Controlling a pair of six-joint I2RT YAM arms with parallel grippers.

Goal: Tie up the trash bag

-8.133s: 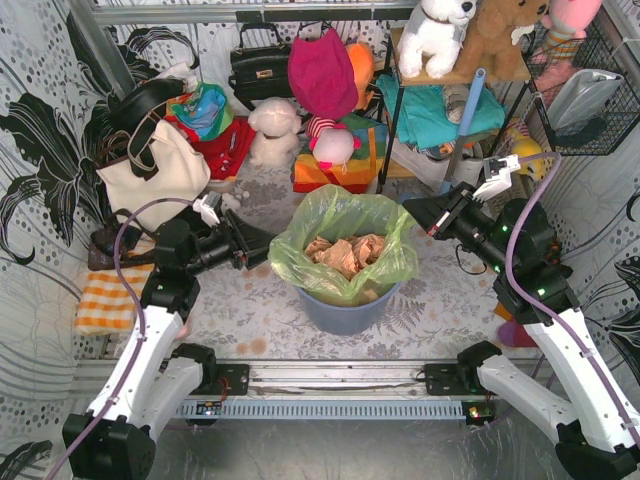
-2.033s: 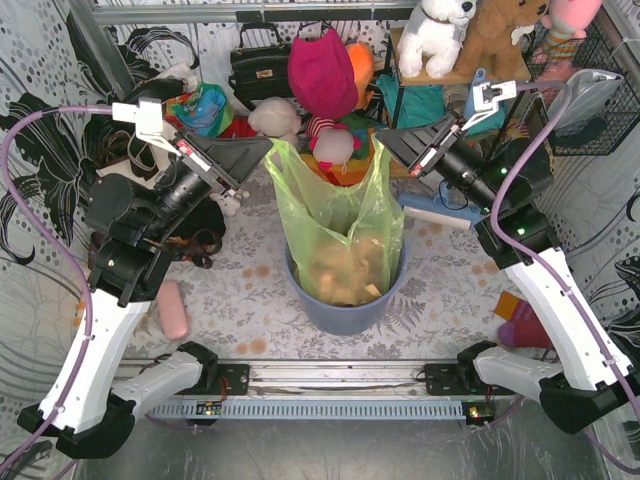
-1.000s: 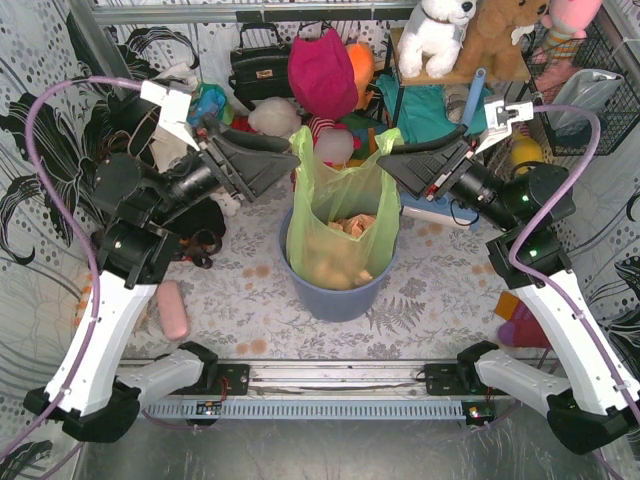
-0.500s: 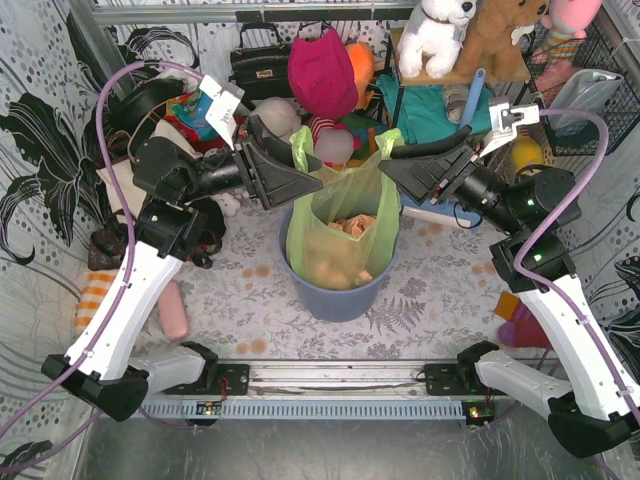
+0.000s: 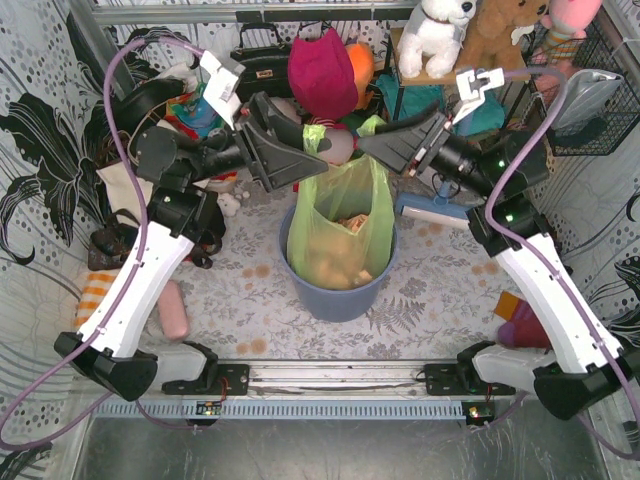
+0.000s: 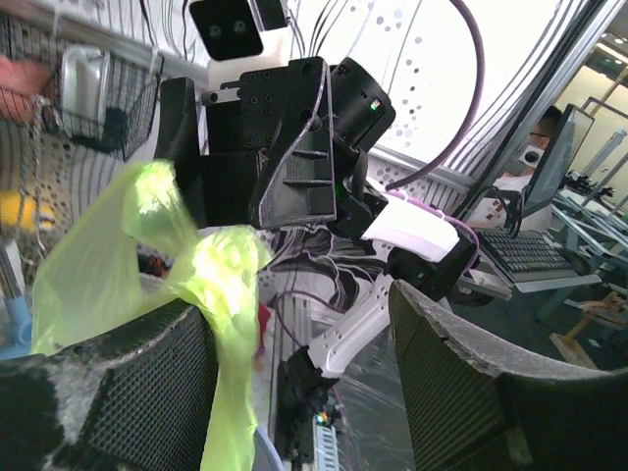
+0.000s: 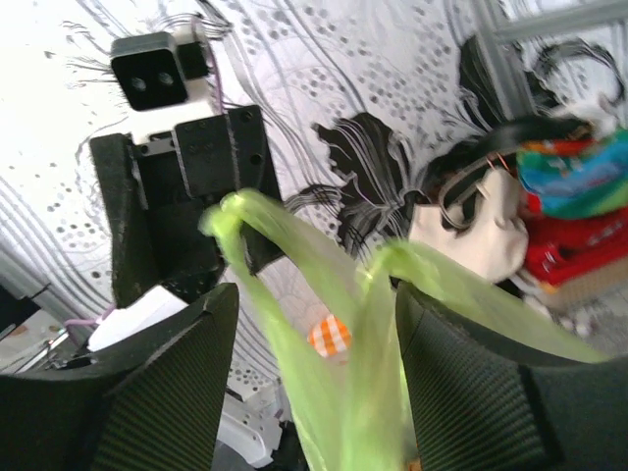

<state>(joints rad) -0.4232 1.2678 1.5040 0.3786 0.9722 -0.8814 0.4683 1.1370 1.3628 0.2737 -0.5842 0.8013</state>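
Left gripper [image 5: 310, 150]: jaws wide apart, clamping nothing. One ear [image 6: 211, 275] of the trash bag [image 5: 345, 215] drapes off the inner face of one finger [image 6: 108, 383]; the rest of the bag hangs below and ahead of it. The bag stands stretched upright in the bin [image 5: 335, 295], long axis vertical, top between the two tool tips. Right gripper [image 5: 368, 150]: jaws also spread, green strips run up through the gap, not pinched. Both tips face each other across the top, about equally close. Next move likely hinges on pinching an ear each.
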